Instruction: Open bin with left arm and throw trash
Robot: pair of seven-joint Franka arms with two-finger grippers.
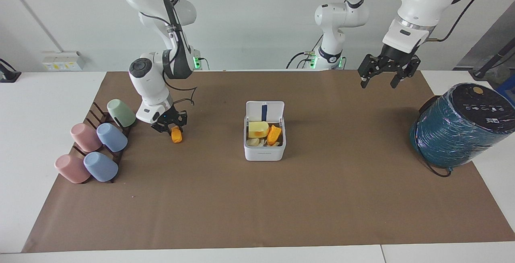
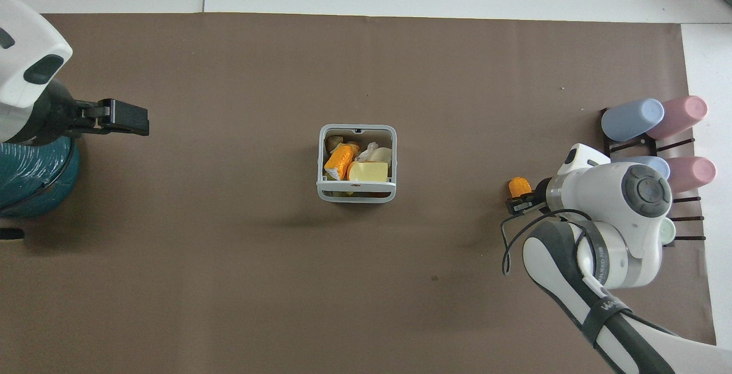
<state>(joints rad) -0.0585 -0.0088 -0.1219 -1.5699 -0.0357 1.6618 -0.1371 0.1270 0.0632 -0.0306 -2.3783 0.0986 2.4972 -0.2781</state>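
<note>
Brown paper (image 1: 257, 198) covers most of the table. Teal wrapped cylinder (image 1: 458, 124) lies at the left arm's end, partly off the paper. Rack of pastel cups (image 1: 96, 146) sits at the right arm's end. White bin (image 1: 264, 138) stands mid-table with its lid (image 1: 265, 111) upright on the side nearer the robots; inside lie a pale yellow lump (image 1: 258, 129) and an orange lump (image 1: 274, 134) among pale scraps. Left gripper (image 1: 383, 79) hangs in the air over the paper's edge between bin and cylinder, fingers spread apart, nothing between them. Right gripper (image 1: 172, 128) is down at the paper beside the cup rack, set over a second orange lump (image 1: 176, 135) with a finger on either side. Whether its fingers have clamped that lump cannot be told.
</note>
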